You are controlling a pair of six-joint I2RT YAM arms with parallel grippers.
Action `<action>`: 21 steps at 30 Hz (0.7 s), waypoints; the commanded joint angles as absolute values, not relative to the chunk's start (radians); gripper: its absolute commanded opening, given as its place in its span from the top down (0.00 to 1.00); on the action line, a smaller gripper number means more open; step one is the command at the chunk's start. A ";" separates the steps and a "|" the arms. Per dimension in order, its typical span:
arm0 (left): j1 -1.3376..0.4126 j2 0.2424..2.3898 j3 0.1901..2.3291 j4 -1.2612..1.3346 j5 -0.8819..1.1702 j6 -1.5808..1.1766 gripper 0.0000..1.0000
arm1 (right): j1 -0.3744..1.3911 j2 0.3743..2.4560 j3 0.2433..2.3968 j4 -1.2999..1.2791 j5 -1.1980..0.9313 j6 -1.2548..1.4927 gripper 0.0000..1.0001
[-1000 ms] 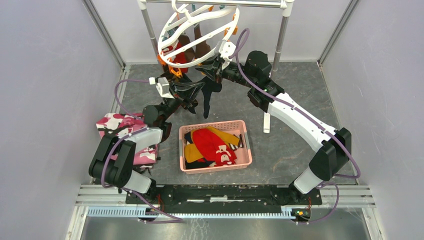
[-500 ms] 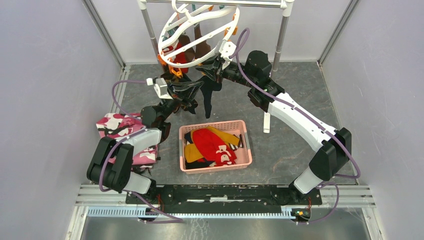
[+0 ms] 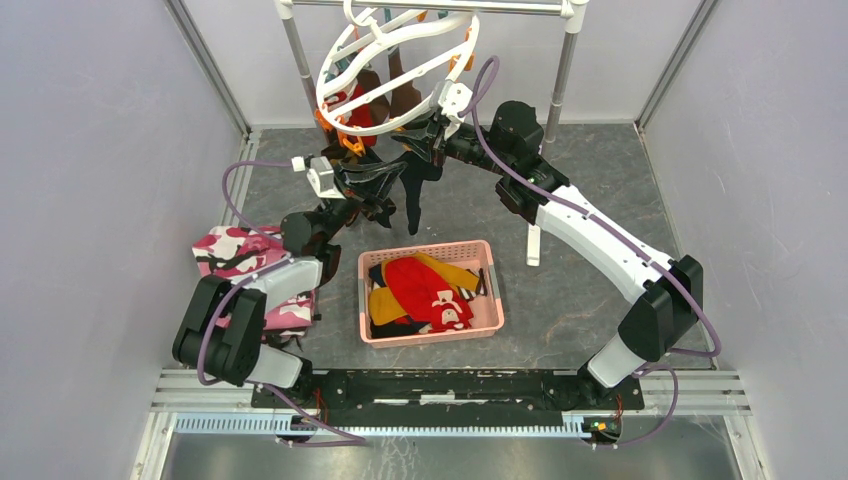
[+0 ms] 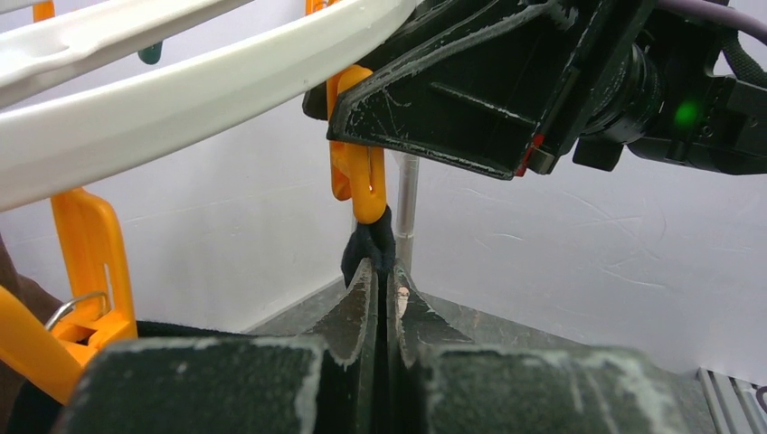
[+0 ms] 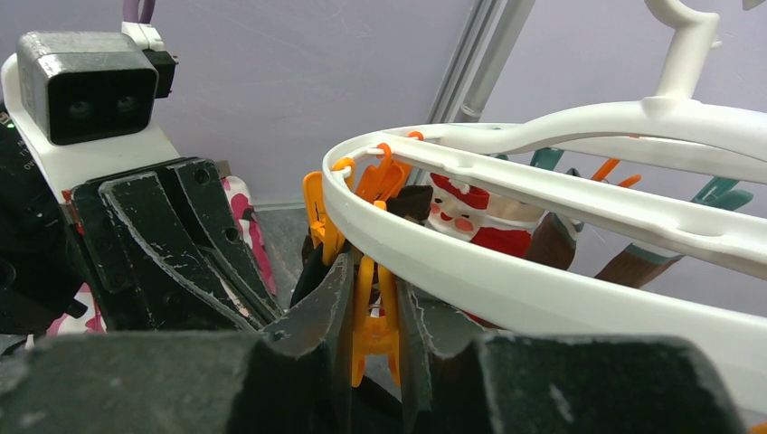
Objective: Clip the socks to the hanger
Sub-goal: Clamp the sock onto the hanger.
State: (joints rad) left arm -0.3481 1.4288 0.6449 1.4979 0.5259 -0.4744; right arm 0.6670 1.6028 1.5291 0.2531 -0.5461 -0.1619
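Two arms meet beneath the hanger (image 5: 506,280): left gripper (image 4: 381,276) pinches a black sock (image 3: 413,205), surely limp and light, by its cuff; right gripper (image 5: 373,276) squeezes the orange clip (image 4: 360,172) touching that cuff.

At the top centre of the overhead view I have almost no room. The left gripper (image 4: 384,276) and right gripper (image 5: 371,271) meet tip to tip under the hanger (image 3: 395,75) rim, the right one pinching an orange clip (image 5: 373,321), with the black sock (image 3: 412,205) dangling toward the pink basket (image 3: 430,246). The rack poles (image 3: 298,55) box that spot in on both sides, and the camouflage cloth (image 3: 232,250) crowds my left arm at centre left. My open lane is the grey floor (image 3: 610,150) at upper right, beyond the small white post (image 3: 533,245).
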 commanded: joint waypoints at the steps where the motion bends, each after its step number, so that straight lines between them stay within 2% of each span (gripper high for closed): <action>1: -0.342 1.384 0.665 1.737 0.521 -0.435 0.98 | 0.675 1.582 1.534 0.226 -0.617 -0.155 1.00; 21: -0.342 1.400 0.665 1.736 0.540 -0.442 0.98 | 0.672 1.574 1.534 0.223 -0.609 -0.162 1.00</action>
